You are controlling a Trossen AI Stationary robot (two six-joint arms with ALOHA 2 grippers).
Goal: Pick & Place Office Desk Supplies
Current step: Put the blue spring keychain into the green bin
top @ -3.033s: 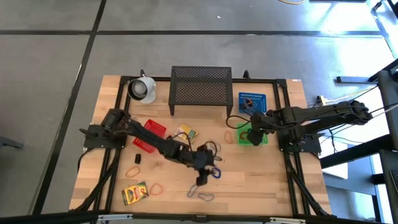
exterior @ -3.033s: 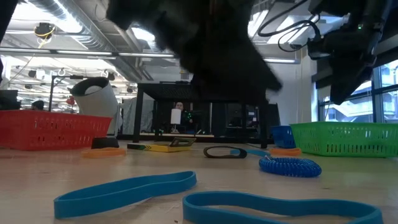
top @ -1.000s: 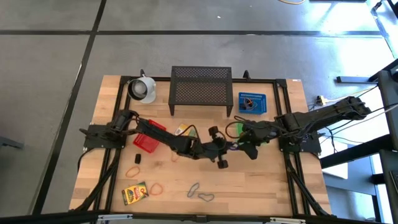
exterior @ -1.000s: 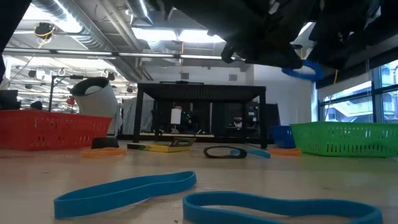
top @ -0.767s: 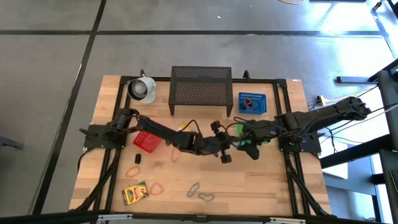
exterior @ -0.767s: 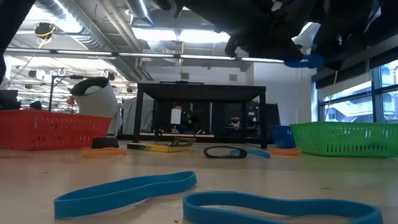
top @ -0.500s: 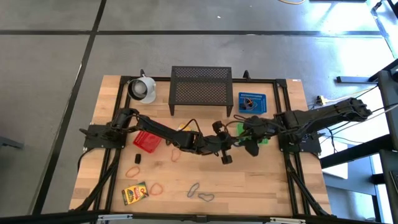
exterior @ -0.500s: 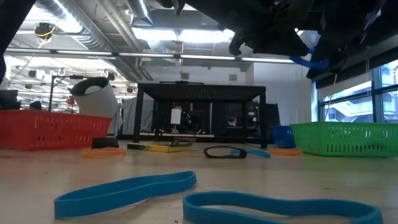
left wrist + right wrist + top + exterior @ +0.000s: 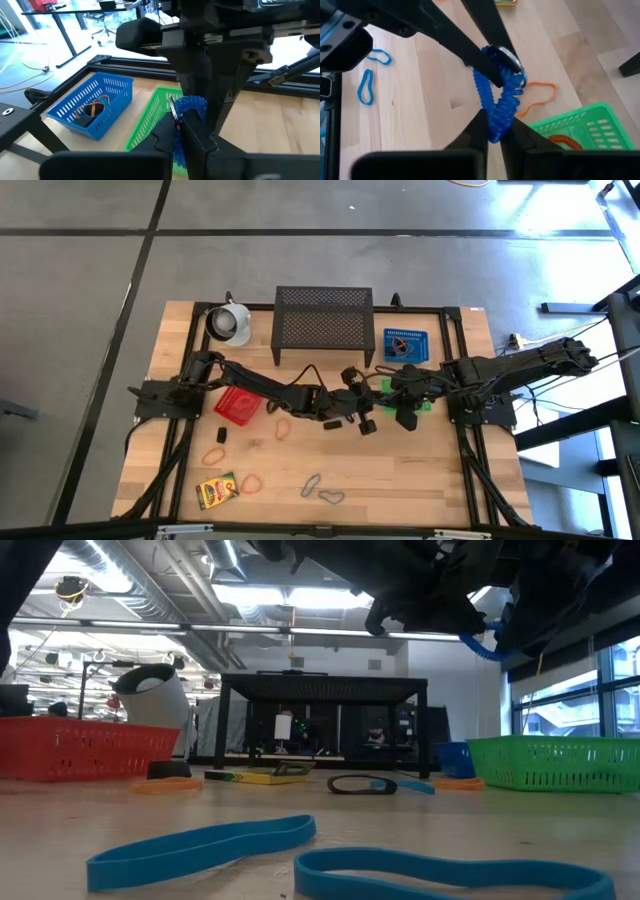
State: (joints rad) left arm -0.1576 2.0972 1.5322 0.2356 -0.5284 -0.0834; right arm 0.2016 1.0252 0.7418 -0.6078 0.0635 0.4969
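Big open workshop beyond the desk: ceiling lights, ducts, bright windows at one side. Underneath, pale wooden desk [image 9: 430,470], smooth and flat, framed in black rails. At its far edge, black mesh shelf [image 9: 323,325], white mug [image 9: 230,322] just beside. Then three mesh baskets: red basket [image 9: 228,412] left of centre, blue basket [image 9: 424,348] by the shelf's right end, green basket [image 9: 570,131] nearer the middle, with something orange inside.

Above the wood, close by the green basket, left gripper [image 9: 181,127] and right gripper [image 9: 496,125] nose to nose. Left fingers pinched together at the metal-ring end of the blue coil [image 9: 502,102]; right fingers clamped on its lower turns. So: held in mid-air by both, well clear of the desk, just beside the green basket. Looks like a handover.

Probably very light, springy and stretchy, smooth plastic, prone to sagging and bouncing once freed at one end. Best taken across several bunched turns, or at the stiff ring, never by a single turn. Needs a firm right-side hold before any letting go on the left.

Down on the wood: flat blue loops [image 9: 230,837], an orange loop [image 9: 542,84], a yellow-green printed box [image 9: 217,491] near the front edge, all waiting.
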